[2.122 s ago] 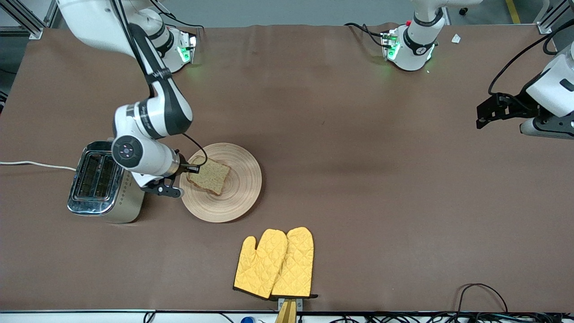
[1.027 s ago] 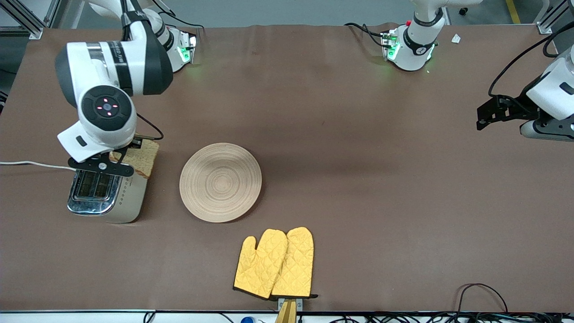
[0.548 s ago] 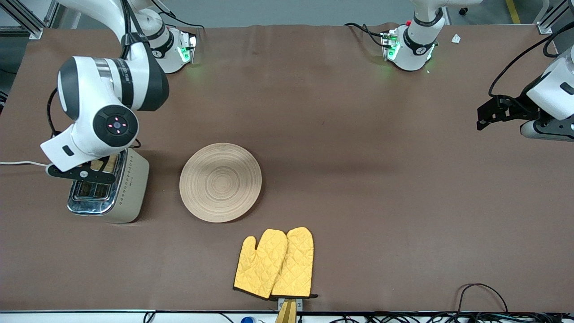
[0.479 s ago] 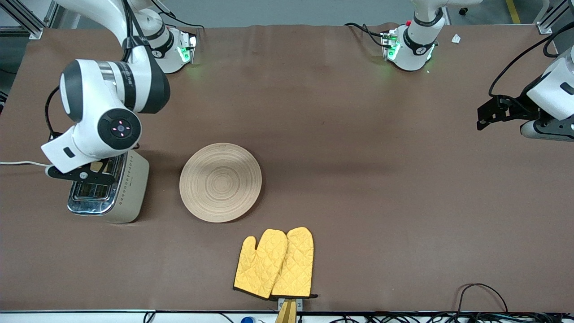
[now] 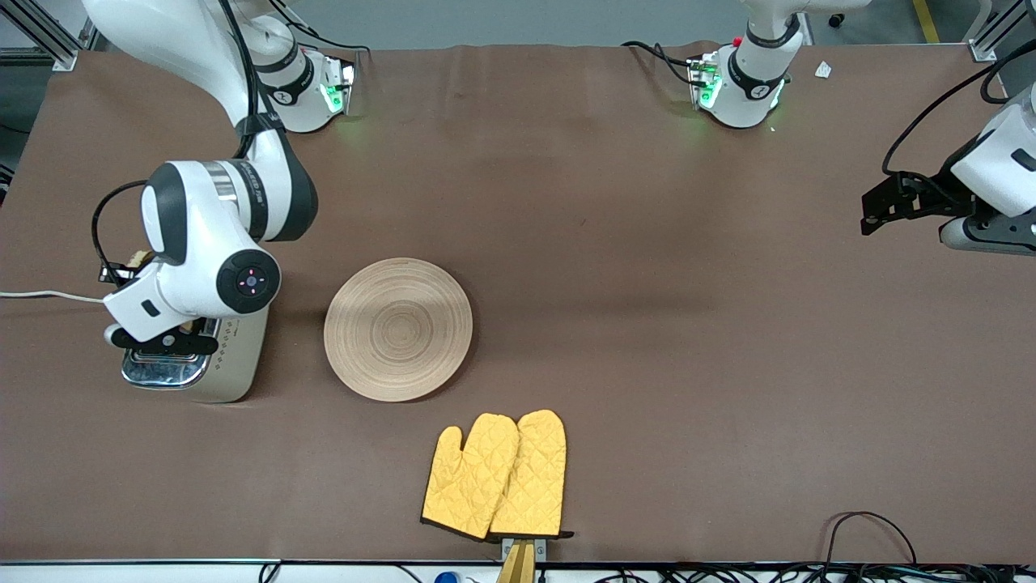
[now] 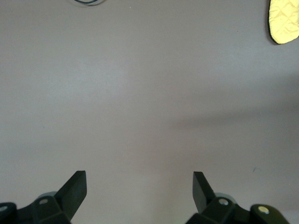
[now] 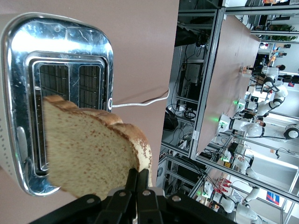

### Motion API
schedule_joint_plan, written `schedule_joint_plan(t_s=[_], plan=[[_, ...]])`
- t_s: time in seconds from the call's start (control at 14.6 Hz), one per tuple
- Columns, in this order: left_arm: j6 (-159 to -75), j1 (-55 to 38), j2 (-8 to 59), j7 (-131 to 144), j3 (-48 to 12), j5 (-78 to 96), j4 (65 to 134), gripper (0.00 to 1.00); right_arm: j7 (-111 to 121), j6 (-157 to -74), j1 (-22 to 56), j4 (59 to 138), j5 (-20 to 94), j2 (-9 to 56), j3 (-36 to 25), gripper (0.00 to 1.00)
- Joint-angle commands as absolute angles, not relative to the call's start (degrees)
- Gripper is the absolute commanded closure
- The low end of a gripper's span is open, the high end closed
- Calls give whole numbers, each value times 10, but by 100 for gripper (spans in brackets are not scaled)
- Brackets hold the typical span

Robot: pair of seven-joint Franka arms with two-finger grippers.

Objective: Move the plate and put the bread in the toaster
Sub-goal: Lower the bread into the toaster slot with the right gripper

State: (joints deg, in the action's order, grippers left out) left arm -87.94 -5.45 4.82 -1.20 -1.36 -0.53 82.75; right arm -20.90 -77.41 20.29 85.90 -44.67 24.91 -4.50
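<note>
The toaster (image 5: 212, 364), cream with a chrome top, stands toward the right arm's end of the table. My right gripper (image 5: 166, 342) hangs over its top, shut on the crust edge of the bread. The right arm hides that slice almost entirely in the front view. In the right wrist view the speckled bread (image 7: 91, 156) hangs from the gripper (image 7: 138, 179) above the toaster (image 7: 60, 42) and its two slots. The round beige plate (image 5: 398, 329) lies bare beside the toaster. My left gripper (image 5: 882, 202) waits open over the left arm's end of the table, its jaws (image 6: 139, 184) holding nothing.
A pair of yellow oven mitts (image 5: 495, 476) lies nearer the front camera than the plate; one tip shows in the left wrist view (image 6: 284, 21). The toaster's white cord (image 5: 48, 295) runs off the table edge. Loose cables (image 5: 870, 526) lie at the front edge.
The right arm lifted the bread off the plate, carried it over the toaster and has now come lower over the slots. The plate and the left arm have not moved.
</note>
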Motion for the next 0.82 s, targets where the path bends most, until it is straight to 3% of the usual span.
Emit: schedule_joint_plan(t_s=[0.0,0.75], plan=[[-881,-55,46,-7,-13,-13,828,0,-214,-773,193,859,-461,254,-40,100],[-881,-55,46,-8,-13,-13,828,0,-214,-792,184,849,-463,291,-40,100]])
